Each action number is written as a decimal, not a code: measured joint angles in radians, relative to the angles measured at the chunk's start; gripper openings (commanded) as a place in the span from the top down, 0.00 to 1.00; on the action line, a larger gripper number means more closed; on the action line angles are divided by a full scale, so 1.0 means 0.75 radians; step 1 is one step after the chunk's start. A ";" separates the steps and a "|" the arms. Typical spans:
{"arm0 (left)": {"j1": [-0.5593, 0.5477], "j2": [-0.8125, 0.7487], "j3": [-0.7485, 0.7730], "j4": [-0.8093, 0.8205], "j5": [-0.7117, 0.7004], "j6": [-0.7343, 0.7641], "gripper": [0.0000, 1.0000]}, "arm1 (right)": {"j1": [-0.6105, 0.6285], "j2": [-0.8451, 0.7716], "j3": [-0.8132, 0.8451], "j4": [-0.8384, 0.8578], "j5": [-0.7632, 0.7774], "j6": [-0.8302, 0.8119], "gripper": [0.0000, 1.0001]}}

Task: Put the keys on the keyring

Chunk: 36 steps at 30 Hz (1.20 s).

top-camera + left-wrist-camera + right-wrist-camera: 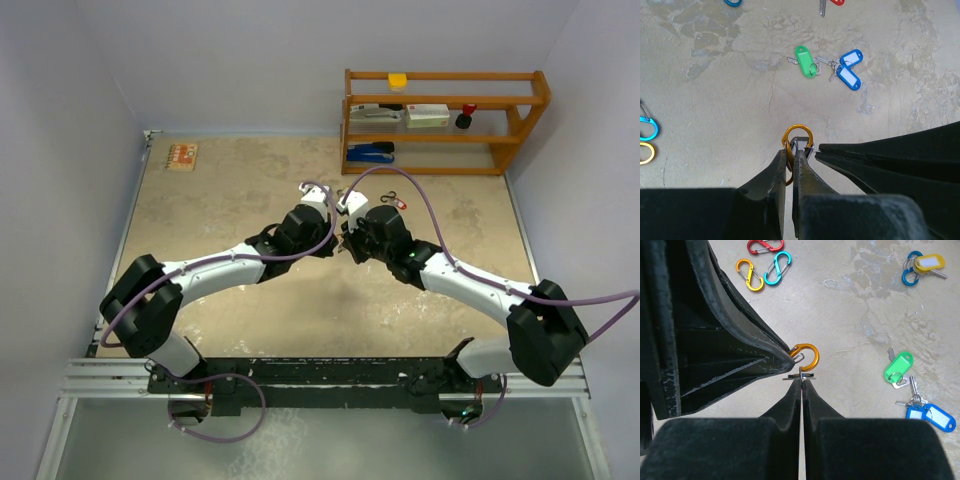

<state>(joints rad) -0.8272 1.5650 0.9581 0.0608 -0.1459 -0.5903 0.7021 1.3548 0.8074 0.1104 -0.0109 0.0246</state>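
My left gripper is shut on an orange oval clip, held above the table; the clip also shows in the right wrist view. My right gripper is shut on a thin silver metal ring, seen edge-on and touching the clip's lower end. The two grippers meet tip to tip at mid-table, left and right. A green-tagged key and blue-tagged keys lie on the table beyond. A red-headed key lies farther off. A yellow-tagged key hangs on a blue clip.
Loose red, orange and cyan clips lie on the table. A wooden shelf with a stapler and boxes stands at the back right. A small orange card lies at the back left.
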 measured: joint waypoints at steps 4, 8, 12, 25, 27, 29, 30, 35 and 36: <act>-0.001 -0.006 0.000 -0.003 0.001 0.001 1.00 | 0.000 0.000 0.000 0.000 0.004 -0.002 1.00; -0.003 -0.007 0.000 -0.005 0.006 0.001 1.00 | 0.000 0.000 0.000 0.001 0.026 -0.003 1.00; -0.008 -0.008 0.000 -0.008 0.015 0.001 1.00 | 0.000 0.000 0.000 0.001 0.035 -0.003 1.00; -0.010 -0.009 0.000 -0.031 0.042 0.006 1.00 | 0.007 0.000 0.000 0.001 0.130 -0.003 1.00; -0.010 -0.010 0.000 -0.031 0.046 0.010 0.96 | 0.008 0.000 0.000 0.001 0.139 -0.003 1.00; -0.010 -0.011 0.000 -0.032 0.048 0.011 0.74 | 0.008 0.000 0.000 0.001 0.148 -0.003 1.00; -0.010 -0.011 0.000 -0.033 0.051 0.012 0.66 | 0.009 0.000 0.000 0.001 0.155 -0.003 1.00; -0.010 -0.020 -0.001 -0.047 0.055 0.016 0.44 | 0.009 0.000 0.000 0.002 0.205 -0.008 1.00; -0.010 -0.024 -0.002 -0.050 0.054 0.015 0.42 | 0.008 0.000 0.000 0.002 0.212 -0.009 1.00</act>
<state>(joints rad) -0.8345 1.5471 0.9569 0.0235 -0.1051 -0.5789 0.7078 1.3548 0.8074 0.1120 0.1478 0.0177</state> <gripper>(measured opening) 0.528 0.005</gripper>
